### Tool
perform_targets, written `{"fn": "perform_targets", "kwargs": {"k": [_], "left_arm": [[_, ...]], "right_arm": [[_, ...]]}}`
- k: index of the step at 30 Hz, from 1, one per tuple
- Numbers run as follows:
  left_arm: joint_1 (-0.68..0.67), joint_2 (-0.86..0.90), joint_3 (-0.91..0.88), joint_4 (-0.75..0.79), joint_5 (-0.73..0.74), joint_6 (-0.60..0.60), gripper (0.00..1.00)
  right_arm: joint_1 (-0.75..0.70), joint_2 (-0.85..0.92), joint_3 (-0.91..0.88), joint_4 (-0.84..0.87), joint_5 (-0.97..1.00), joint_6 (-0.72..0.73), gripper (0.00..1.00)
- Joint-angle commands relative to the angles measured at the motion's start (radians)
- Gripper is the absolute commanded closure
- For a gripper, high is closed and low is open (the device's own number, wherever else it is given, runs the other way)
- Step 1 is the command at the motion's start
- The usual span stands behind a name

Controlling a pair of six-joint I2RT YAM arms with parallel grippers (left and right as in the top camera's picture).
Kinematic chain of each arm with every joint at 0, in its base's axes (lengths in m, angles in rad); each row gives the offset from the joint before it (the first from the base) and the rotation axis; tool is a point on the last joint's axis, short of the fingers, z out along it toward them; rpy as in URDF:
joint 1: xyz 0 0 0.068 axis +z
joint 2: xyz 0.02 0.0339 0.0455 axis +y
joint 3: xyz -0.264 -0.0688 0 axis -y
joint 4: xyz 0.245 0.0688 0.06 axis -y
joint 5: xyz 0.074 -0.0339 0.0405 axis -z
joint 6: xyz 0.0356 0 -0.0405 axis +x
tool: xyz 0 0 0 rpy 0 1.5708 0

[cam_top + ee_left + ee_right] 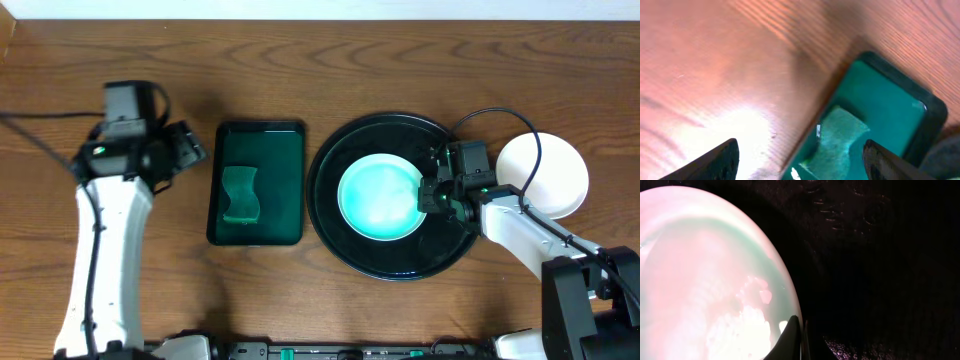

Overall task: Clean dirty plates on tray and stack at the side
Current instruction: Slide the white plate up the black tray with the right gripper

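One mint-tinted dirty plate (380, 195) lies in the middle of the round black tray (330, 150). My right gripper (432, 195) is shut on this plate's right rim. In the right wrist view the plate (700, 280) fills the left, and my fingers (800, 340) pinch its edge over the black tray (880, 255). A white plate (545, 175) sits on the table to the right of the tray. I cannot tell if others lie under it. My left gripper (190, 150) is open and empty, by the green tray's upper left corner.
A dark green rectangular tray (290, 200) holding a green sponge (240, 195) lies left of the black tray. In the left wrist view the sponge (840, 135) and green tray (890, 100) lie below my open fingers (800, 160).
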Motion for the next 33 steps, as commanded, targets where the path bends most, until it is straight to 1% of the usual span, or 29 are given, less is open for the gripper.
{"fn": "perform_targets", "kwargs": {"k": [1, 10, 11, 12, 13, 17, 19, 21, 24, 29, 32, 33], "left_arm": [[0.039, -0.014, 0.012, -0.008, -0.002, 0.006, 0.21], [0.047, -0.012, 0.012, -0.009, -0.002, 0.006, 0.20], [0.047, -0.012, 0.012, -0.009, -0.002, 0.006, 0.20], [0.047, -0.012, 0.012, -0.009, -0.002, 0.006, 0.20], [0.047, -0.012, 0.012, -0.009, -0.002, 0.006, 0.20], [0.047, -0.012, 0.012, -0.009, -0.002, 0.006, 0.20], [0.047, -0.012, 0.012, -0.009, -0.002, 0.006, 0.20], [0.047, -0.012, 0.012, -0.009, -0.002, 0.006, 0.20], [0.047, -0.012, 0.012, -0.009, -0.002, 0.006, 0.20], [0.047, -0.012, 0.012, -0.009, -0.002, 0.006, 0.20], [0.047, -0.012, 0.012, -0.009, -0.002, 0.006, 0.20], [0.047, -0.012, 0.012, -0.009, -0.002, 0.006, 0.20]], "right_arm": [[0.010, 0.005, -0.001, 0.000, -0.035, -0.002, 0.99], [0.010, 0.005, -0.001, 0.001, -0.034, -0.002, 0.98], [0.010, 0.005, -0.001, 0.001, -0.034, -0.002, 0.95], [0.010, 0.005, -0.001, 0.002, -0.034, -0.002, 0.84], [0.010, 0.005, -0.001, 0.005, -0.035, -0.002, 0.76], [0.010, 0.005, -0.001, 0.011, -0.034, -0.003, 0.64], [0.010, 0.005, -0.001, 0.012, -0.034, -0.003, 0.62], [0.010, 0.006, -0.001, 0.016, -0.034, -0.002, 0.63], [0.010, 0.020, -0.001, 0.026, -0.034, -0.002, 0.66], [0.010, 0.077, -0.001, 0.050, -0.034, -0.002, 0.74], [0.010, 0.079, -0.001, 0.053, -0.034, -0.002, 0.76], [0.010, 0.078, -0.001, 0.053, -0.034, -0.002, 0.79]]}}
